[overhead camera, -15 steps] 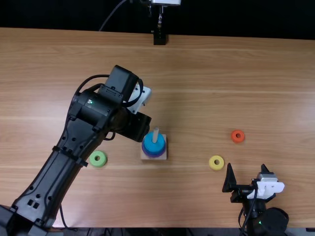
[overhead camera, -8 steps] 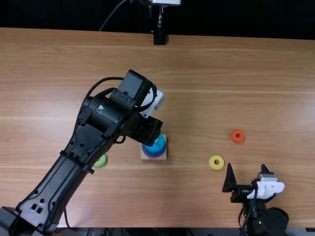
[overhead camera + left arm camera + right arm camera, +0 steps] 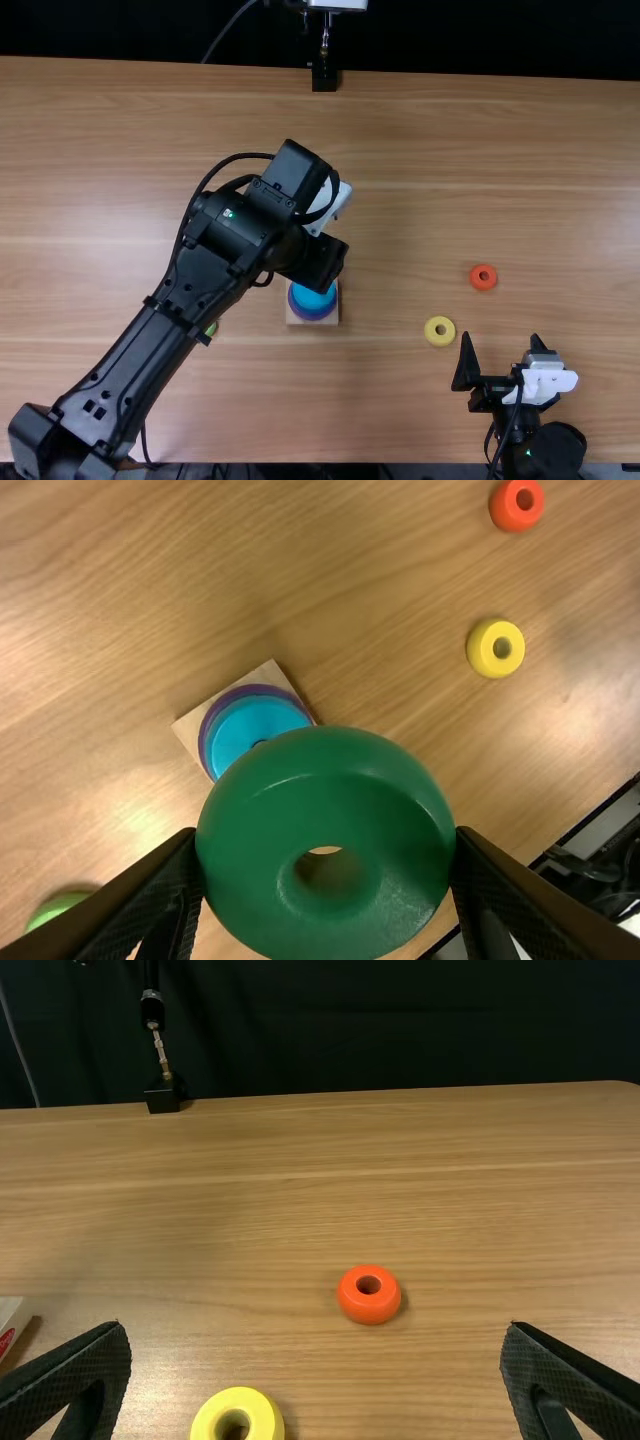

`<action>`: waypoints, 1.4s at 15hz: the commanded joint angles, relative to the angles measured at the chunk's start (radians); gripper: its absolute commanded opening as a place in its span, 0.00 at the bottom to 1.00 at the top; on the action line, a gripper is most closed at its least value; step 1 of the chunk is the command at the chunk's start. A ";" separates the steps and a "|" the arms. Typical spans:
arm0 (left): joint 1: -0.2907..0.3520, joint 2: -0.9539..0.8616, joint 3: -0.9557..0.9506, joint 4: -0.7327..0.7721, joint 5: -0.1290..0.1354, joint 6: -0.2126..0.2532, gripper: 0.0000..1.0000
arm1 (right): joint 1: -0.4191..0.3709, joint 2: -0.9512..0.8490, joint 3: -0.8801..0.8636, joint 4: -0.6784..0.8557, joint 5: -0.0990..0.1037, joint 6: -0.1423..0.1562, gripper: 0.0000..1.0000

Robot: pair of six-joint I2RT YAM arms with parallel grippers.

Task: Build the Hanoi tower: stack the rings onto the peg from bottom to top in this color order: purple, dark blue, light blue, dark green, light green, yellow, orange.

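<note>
My left gripper [image 3: 318, 264] hangs over the back part of the wooden base [image 3: 328, 318], covering the peg. In the left wrist view, the left gripper [image 3: 325, 865] is shut on the dark green ring [image 3: 325, 920], apparently above the table. Light blue [image 3: 250, 730] and purple [image 3: 210, 720] rings show on the base beside it. The arm mostly covers the light green ring [image 3: 211, 329]. My right gripper [image 3: 502, 350] stands open near the front edge; in its wrist view, the right gripper [image 3: 317, 1330] holds nothing. A yellow ring [image 3: 440, 331] and an orange ring [image 3: 483, 277] lie flat.
A black stand [image 3: 325, 78] is at the table's [image 3: 480, 130] far edge. The left forearm stretches diagonally over the table's left half. The yellow and orange rings are between the base and the right side, beyond the right gripper.
My left gripper has moved right across the back of the base, and its arm now hides the peg and most of the light green ring. The right arm has kept still.
</note>
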 commanded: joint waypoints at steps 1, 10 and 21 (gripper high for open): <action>-0.009 0.006 0.034 0.005 0.012 -0.005 0.00 | -0.010 -0.013 -0.064 -0.073 -0.009 0.003 1.00; -0.003 0.037 0.010 0.001 0.008 -0.003 0.00 | -0.010 -0.013 -0.064 -0.073 -0.009 0.003 1.00; 0.002 0.035 -0.084 0.005 0.010 0.006 0.85 | -0.010 -0.013 -0.064 -0.073 -0.009 0.003 1.00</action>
